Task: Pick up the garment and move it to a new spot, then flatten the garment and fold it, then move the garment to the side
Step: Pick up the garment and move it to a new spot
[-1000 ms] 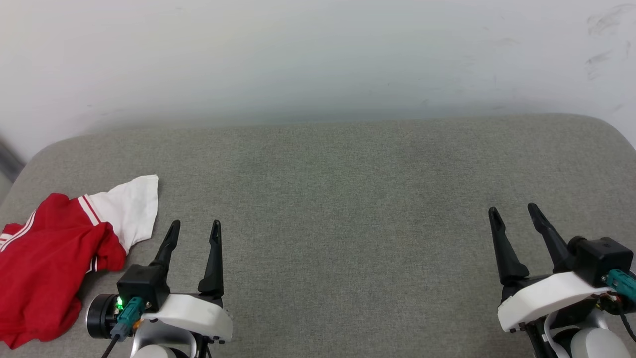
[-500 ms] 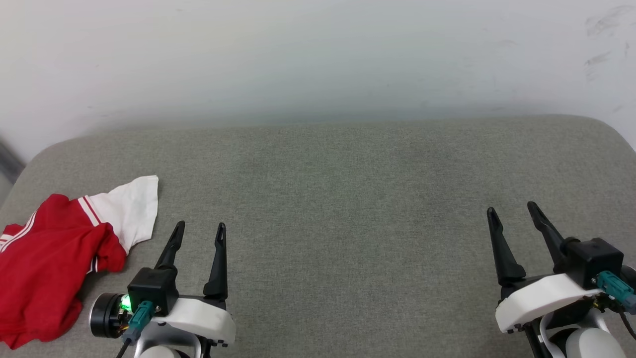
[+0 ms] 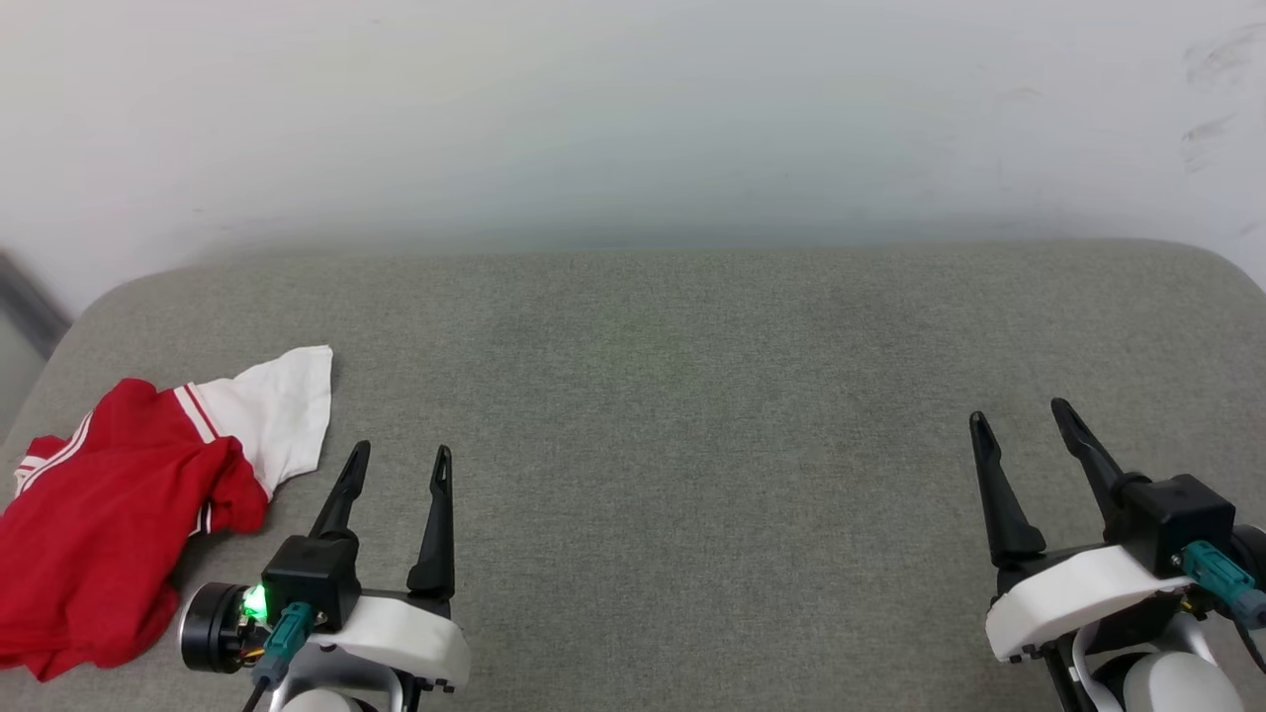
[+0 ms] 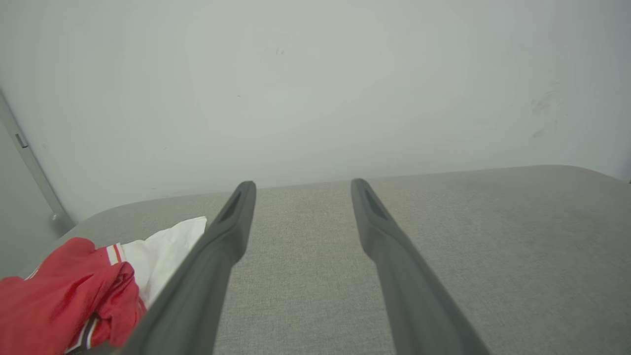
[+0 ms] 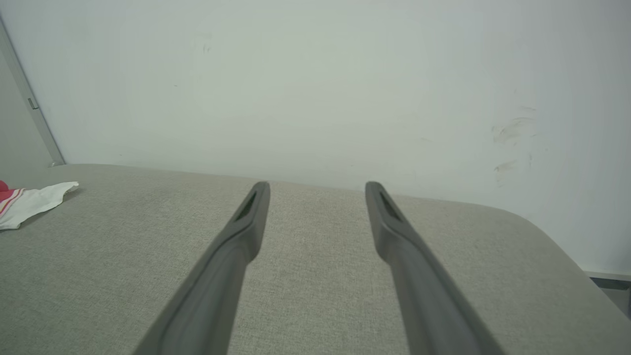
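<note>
The garment (image 3: 109,534) lies crumpled at the left edge of the grey cushioned surface (image 3: 692,396), red with a white sleeve and red-white stripe trim; its print is hidden. The left wrist view has the garment (image 4: 74,291) at lower left, and the right wrist view catches its white sleeve (image 5: 29,202) at the far left. My left gripper (image 3: 401,450) stands open just right of the garment, not touching it, nothing between its fingers. My right gripper (image 3: 1019,413) is open at the lower right, far from the garment, and holds nothing.
A white wall (image 3: 633,119) rises right behind the cushioned surface. The surface's rounded corners fall away at the left (image 3: 59,336) and right (image 3: 1236,267). A grey vertical strip (image 4: 29,162) stands against the wall at the far left.
The head camera has shifted a little, moving the whole picture right and down. My left gripper turned slightly and eased back toward the front edge. The garment lies as before.
</note>
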Controlling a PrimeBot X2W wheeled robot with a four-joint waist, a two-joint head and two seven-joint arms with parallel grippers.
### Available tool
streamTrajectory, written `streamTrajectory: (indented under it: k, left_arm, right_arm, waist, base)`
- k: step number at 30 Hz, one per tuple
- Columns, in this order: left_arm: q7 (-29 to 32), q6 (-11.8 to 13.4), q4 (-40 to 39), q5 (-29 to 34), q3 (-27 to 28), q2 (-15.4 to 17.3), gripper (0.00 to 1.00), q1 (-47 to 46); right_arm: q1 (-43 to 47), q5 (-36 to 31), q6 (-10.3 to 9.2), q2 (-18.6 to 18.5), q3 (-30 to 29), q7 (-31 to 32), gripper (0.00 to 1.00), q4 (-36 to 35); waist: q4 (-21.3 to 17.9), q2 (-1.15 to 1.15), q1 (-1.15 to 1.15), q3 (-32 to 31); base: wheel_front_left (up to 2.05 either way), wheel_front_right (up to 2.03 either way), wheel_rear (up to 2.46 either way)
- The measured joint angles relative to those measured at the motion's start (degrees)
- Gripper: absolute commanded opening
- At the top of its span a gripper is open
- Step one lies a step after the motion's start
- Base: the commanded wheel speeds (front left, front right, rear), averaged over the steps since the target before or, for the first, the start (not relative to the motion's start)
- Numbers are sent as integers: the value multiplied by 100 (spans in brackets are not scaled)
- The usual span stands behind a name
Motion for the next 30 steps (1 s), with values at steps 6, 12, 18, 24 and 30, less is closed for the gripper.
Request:
streamTrajectory:
  k: [6,12,18,24,30]
  left_arm:
    - [-1,-45,48,-58,48,-60,100,-4]
    - [-9,-53,98,-68,144,-97,100,-55]
    - [-9,-49,155,-51,248,-111,100,-73]
    - [-9,-73,219,-20,355,-114,100,-72]
    - [-9,-73,215,-19,466,-116,100,-49]
  right_arm:
    - [12,18,0,19,-64,-18,100,-4]
    - [27,19,0,25,22,-11,100,-63]
    - [19,53,1,32,174,8,100,-154]
    - [-1,93,0,54,322,5,100,-167]
    - [-12,142,0,74,405,1,100,-192]
  waist:
    - [136,0,0,-6]
    - [423,0,0,3]
    - [857,0,0,17]
    - [1399,0,0,30]
    - [1959,0,0,34]
  base:
    - [0,0,0]
    - [0,0,0]
    - [0,0,0]
    - [0,0,0]
    - [0,0,0]
